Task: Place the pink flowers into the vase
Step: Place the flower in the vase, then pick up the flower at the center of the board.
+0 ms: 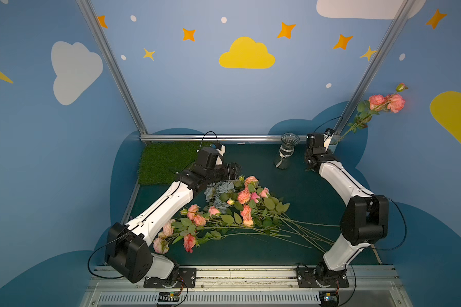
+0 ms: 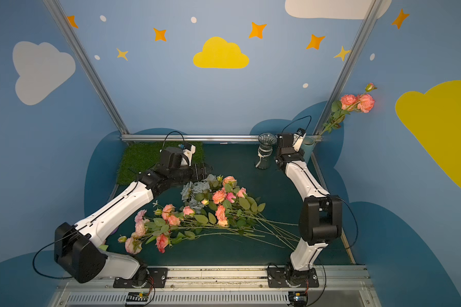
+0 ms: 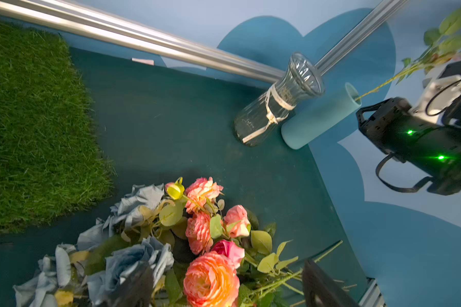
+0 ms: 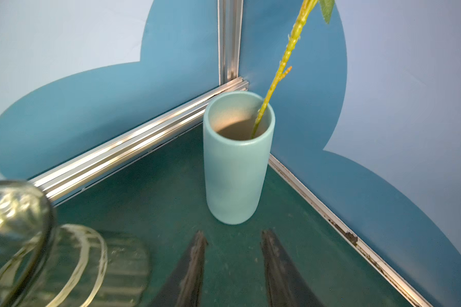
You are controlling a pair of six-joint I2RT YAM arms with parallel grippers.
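Teal vase (image 4: 234,172) in far right corner holds one pink spray (image 1: 386,102); glass vase (image 1: 285,154) stands just beside. Other pink flowers (image 1: 244,196) lie heaped on the bench (image 1: 312,191) with grey-blue flowers (image 1: 218,189). Right end effector (image 4: 233,233) and left end effector (image 3: 225,267) both spread, apparently empty.

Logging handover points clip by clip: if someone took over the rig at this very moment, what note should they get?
Left gripper: fingers open, empty, hovering over the pile of pink flowers.
Right gripper: fingers open, empty, facing the light blue vase in the far corner on its own side.
Done: one pink stem stands in the light blue vase.
Left: every other pink flower lies in the pile, mixed with grey-blue flowers that should stay out. The glass vase next to the light blue vase is empty.
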